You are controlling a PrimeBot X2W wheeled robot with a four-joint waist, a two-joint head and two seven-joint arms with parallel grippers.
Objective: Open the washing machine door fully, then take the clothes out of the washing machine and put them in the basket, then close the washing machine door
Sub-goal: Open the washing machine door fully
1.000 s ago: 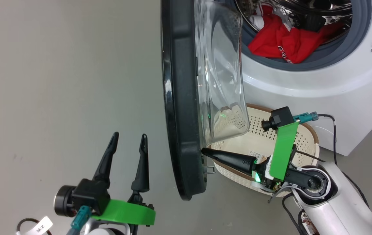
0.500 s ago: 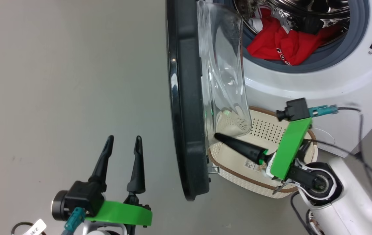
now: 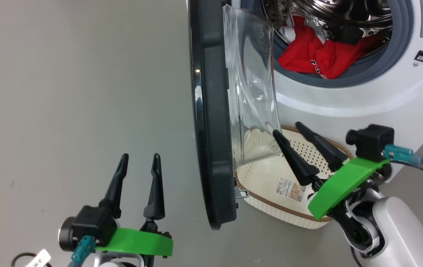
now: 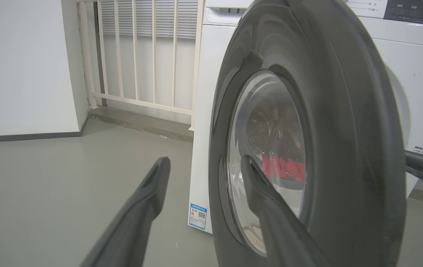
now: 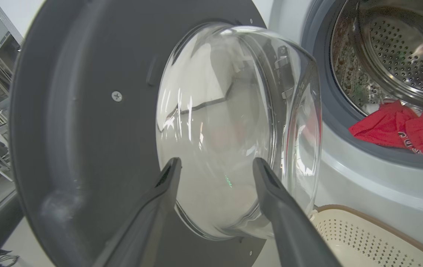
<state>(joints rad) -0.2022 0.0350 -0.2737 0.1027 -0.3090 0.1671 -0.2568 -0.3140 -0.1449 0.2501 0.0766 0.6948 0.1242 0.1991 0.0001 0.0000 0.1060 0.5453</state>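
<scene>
Washing machine door point(image 3: 211, 111) stands edge-on at frame centre, swung well clear of the washing machine point(image 3: 344, 100). Clothes point(image 3: 315, 55) lie in the drum mouth, upper right, the heap spread left to right. Right gripper point(image 3: 287, 129) hangs over the basket point(image 3: 263, 178), fingers wide apart and empty, one tip just beside the door glass. The clothes lie up-frame of it, so this is the nearer arm. Left gripper point(image 3: 139, 157), lower left, is outside the door, fingers wide apart and empty.

Bright even light; glare on washing machine door point(image 5: 204, 122); wrist-view edges bowed.
</scene>
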